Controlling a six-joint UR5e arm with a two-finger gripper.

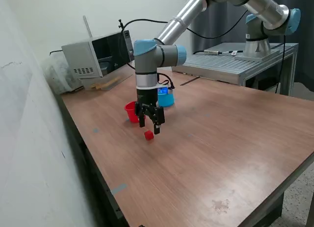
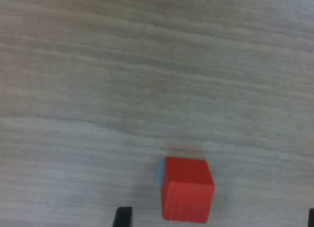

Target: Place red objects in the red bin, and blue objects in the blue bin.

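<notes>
Red cube (image 2: 187,189): rests on the table, one face edged with a thin light blue strip.
Table (image 2: 147,75): pale wood grain, blurred, surrounds the cube.
Pincer fingertips (image 2: 122,216): two dark tips, apart, either side of the cube, not touching it.

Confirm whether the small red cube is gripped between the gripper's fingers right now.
No: the small red cube sits on the wooden table, with the open gripper hanging just above it, not touching.
</notes>
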